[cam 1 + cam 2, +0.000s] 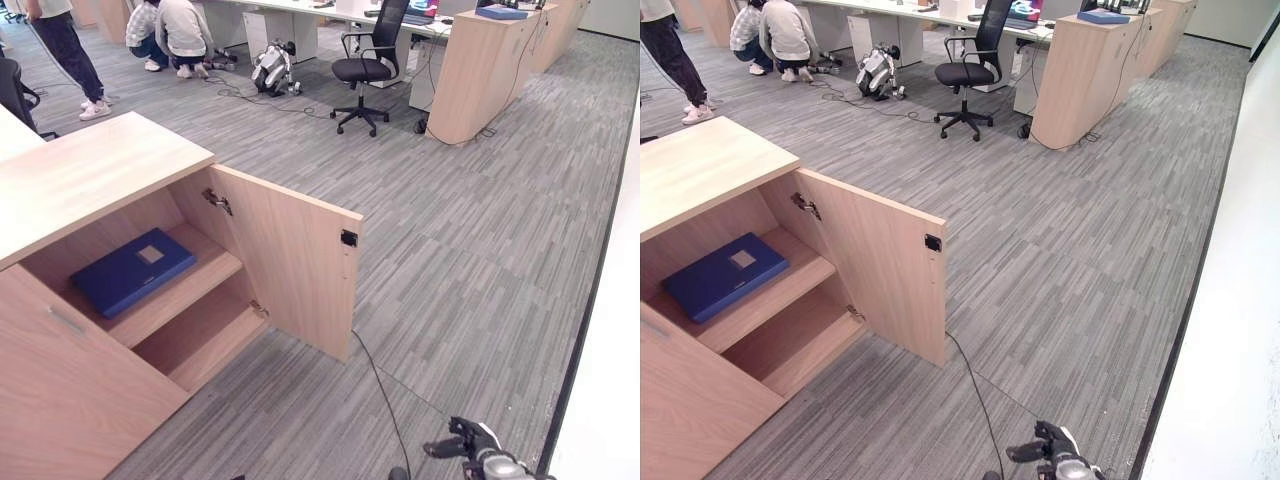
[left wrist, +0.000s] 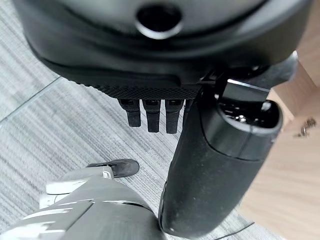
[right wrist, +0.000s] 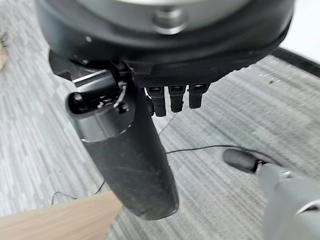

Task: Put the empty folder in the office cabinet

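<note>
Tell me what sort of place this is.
Most likely an open-plan office. A black swivel chair stands at a long white desk, light wood cabinets stand on grey striped carpet, and a blue folder lies on the upper shelf of the open cabinet nearest the camera.

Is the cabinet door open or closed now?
Open: the cabinet door is swung outward, showing the blue folder on the upper shelf.

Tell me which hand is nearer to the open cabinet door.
Left. The left hand hangs right beside the open cabinet door; the right hand hangs farther off, over the carpet.
</note>
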Controlling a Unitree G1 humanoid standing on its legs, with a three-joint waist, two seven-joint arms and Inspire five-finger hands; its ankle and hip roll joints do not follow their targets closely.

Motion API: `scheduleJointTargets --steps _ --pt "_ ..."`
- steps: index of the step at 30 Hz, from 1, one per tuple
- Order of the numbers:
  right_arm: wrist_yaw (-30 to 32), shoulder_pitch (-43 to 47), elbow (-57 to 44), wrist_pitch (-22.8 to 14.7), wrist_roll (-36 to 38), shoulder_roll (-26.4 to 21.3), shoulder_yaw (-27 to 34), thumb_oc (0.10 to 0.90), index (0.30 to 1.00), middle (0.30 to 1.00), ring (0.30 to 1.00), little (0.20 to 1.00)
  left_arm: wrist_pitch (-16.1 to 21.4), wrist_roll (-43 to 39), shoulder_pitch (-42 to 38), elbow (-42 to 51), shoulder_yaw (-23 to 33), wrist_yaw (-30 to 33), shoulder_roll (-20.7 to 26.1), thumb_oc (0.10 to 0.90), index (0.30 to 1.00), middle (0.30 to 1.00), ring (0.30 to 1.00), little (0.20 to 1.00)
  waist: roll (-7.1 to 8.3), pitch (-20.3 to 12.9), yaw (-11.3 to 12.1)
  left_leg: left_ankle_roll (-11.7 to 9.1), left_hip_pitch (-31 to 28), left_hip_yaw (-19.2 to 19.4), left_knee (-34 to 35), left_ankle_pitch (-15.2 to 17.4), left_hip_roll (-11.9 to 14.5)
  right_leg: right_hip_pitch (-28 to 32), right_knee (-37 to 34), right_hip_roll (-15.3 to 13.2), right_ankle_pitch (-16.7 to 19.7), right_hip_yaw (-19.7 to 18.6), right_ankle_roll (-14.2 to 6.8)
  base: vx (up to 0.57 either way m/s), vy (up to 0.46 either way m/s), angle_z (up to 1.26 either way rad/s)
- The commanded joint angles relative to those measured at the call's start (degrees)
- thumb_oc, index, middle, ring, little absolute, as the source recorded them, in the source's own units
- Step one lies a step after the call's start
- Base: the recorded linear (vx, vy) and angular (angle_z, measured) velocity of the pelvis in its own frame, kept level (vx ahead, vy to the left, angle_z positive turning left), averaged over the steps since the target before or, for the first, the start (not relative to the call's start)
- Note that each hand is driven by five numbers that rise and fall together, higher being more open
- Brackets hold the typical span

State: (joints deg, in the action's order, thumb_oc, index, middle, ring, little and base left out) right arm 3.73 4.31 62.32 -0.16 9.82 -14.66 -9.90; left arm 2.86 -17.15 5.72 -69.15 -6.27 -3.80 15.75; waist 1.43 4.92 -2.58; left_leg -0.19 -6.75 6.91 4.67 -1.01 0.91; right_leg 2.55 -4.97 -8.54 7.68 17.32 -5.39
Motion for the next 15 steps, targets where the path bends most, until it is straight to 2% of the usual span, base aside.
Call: scheduleJointTargets --steps 1,6,10,11,12,15 --pt "0.7 2.1 -2.0 -1.4 2.4 -2.0 0.6 0.800 0.900 0.900 0.900 0.900 1.5 1.5 -3.0 -0.6 2.0 0.9 1.7 0.800 0.900 0.900 0.900 0.900 0.71 1.8 0.0 -3.0 0.9 1.6 0.3 2.0 2.2 3.5 0.6 -0.7 -6.1 -1.3 -5.3 0.00 0.055 -0.03" --pt "1.5 5.5 -4.8 -1.8 2.9 -3.5 1.0 0.800 0.900 0.900 0.900 0.900 1.6 2.6 -2.8 0.0 1.7 0.9 2.4 0.800 0.900 0.900 0.900 0.900 1.78 1.8 1.0 -2.5 1.4 1.3 0.3 2.4 1.6 3.0 1.6 -1.9 -5.7 -0.6 -6.1 0.00 0.092 -0.03" --pt "2.5 12.6 -7.5 -2.1 3.5 -6.4 0.6 0.800 0.900 0.900 0.900 0.900 1.9 3.6 -3.1 0.6 0.7 0.9 3.4 0.800 0.900 0.900 0.900 0.900 2.93 2.1 2.4 -1.9 1.6 0.8 0.3 2.6 1.0 2.5 3.2 -2.7 -5.5 -0.3 -6.7 0.00 0.091 0.02" --pt "3.1 17.3 -8.3 -2.4 3.7 -8.2 -0.1 0.800 0.900 0.900 0.900 0.900 1.9 3.9 -3.1 0.8 0.2 0.8 4.0 0.800 0.900 0.900 0.900 0.900 3.69 2.0 3.4 -1.7 1.8 0.4 0.3 2.7 0.7 2.3 3.9 -3.1 -5.4 -0.1 -7.0 0.01 0.054 0.10" --pt "3.1 17.4 -8.2 -2.4 3.7 -8.2 -0.1 0.800 0.900 0.900 0.900 0.900 1.9 3.9 -3.2 0.8 0.2 0.8 4.0 0.800 0.900 0.900 0.900 0.900 3.69 2.1 3.4 -1.7 1.8 0.4 0.3 2.7 0.7 2.3 3.9 -3.1 -5.4 -0.1 -7.0 0.02 0.102 0.09" --pt "4.1 27.2 -5.8 -2.8 5.4 -10.8 -1.7 0.800 0.900 0.900 0.900 0.900 2.1 3.3 -3.2 1.2 -1.0 0.7 5.2 0.800 0.900 0.900 0.900 0.900 4.86 2.3 5.5 -1.3 2.2 -0.3 0.3 2.6 0.4 2.1 4.8 -3.5 -5.3 0.6 -7.3 0.01 0.066 0.09"
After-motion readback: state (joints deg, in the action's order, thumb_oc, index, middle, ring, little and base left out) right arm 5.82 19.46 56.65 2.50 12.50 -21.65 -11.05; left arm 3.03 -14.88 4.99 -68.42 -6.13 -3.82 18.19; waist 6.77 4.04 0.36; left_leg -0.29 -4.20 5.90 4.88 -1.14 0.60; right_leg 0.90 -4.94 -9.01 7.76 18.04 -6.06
